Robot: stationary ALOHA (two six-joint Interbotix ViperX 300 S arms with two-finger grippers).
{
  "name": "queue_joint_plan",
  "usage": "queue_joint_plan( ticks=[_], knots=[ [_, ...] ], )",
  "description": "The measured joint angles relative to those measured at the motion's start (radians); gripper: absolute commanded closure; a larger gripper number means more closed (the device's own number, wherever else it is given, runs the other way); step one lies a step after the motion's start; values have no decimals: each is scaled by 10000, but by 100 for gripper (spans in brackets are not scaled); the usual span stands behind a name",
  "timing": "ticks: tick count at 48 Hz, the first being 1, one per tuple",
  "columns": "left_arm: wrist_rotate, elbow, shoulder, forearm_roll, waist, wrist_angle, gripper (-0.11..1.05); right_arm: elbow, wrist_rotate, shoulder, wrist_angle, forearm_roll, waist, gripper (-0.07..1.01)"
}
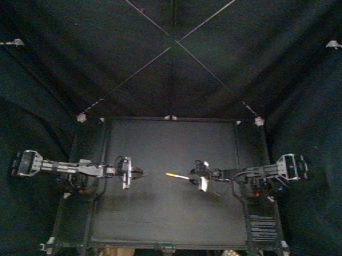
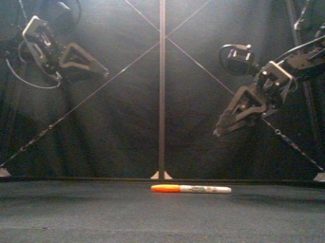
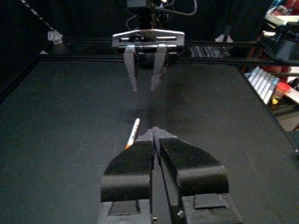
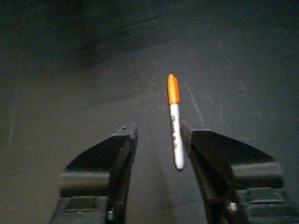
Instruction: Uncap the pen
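Table (image 1: 160, 215) lies below two raised arms, right gripper (image 4: 160, 131) spread and aligned along the barrel (image 4: 177, 140), likely to descend and pinch it, left gripper (image 3: 158, 133) clenched empty opposite, the pen (image 2: 191, 189) flat between them, orange cap (image 2: 165, 188) on, toward the left arm.

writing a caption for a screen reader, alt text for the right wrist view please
A marker pen with its orange cap on lies on the black table, framed between the open jaws of the right gripper. The capped end points away from the gripper.
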Motion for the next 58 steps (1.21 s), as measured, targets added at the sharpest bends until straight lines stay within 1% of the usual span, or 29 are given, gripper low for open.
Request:
queue_joint_plan(
  ticks=[3,4,6,9,11,15,16,17,19,20,21,27,31,32,36,37,38,39,42,45,48,51,53,58],
  knots=[
    [0,-107,261,0,61,0,22,-199,-46,491,123,-46,0,10],
    [15,-123,337,0,61,0,18,-261,-31,629,153,-77,0,10],
    [15,-169,460,0,77,0,12,-399,-46,951,245,-230,-31,11],
    [15,-230,690,15,77,0,5,-552,-31,1350,383,-337,-61,12],
    [31,-276,859,31,92,0,-1,-675,-31,1595,476,-399,-107,12],
    [31,-383,1243,92,92,0,-6,-905,-31,2086,629,-491,-215,12],
    [15,-414,1319,107,92,0,-6,-966,-31,2209,675,-506,-245,12],
    [31,-430,1427,123,107,0,-7,-1012,-31,2286,690,-537,-261,12],
    [31,-506,1626,153,123,0,-7,-1120,-31,2485,752,-583,-353,12],
    [15,-537,1703,169,138,0,-7,-1166,-31,2562,782,-614,-383,12],
    [31,-552,1779,169,153,0,-7,-1197,-31,2654,828,-629,-430,12],
    [31,-767,2194,245,199,0,-7,-1396,-31,3037,1074,-644,-644,13],
    [31,-890,2408,291,199,0,-7,-1473,-31,3221,1227,-675,-690,14],
    [31,-905,2439,307,215,0,-7,-1488,-92,3252,1258,-690,-690,15],
    [31,-982,2577,337,215,0,-7,-1580,-61,3329,1319,-721,-706,22],
    [31,-1012,2623,337,215,0,-7,-1595,-61,3344,1335,-736,-706,27],
    [15,-1058,2684,353,215,0,-7,-1611,-61,3344,1350,-752,-706,28],
    [31,-1074,2730,337,215,15,-7,-1611,-77,3359,1381,-752,-706,33],
    [31,-1166,2899,353,215,46,-7,-1641,15,3344,1411,-767,-721,41],
    [31,-1258,3053,353,215,153,-7,-1641,-15,3329,1427,-813,-706,48],
    [31,-1396,3221,353,199,307,-7,-1657,0,3298,1473,-828,-690,52],
    [31,-1580,3405,353,199,552,-7,-1687,-46,3221,1534,-828,-660,53],
    [46,-1703,3497,353,199,721,-7,-1764,-61,3145,1549,-859,-644,53],
    [46,-1994,3682,383,215,1166,-7,-2056,-15,2853,1549,-1058,-552,53]
  ],
)
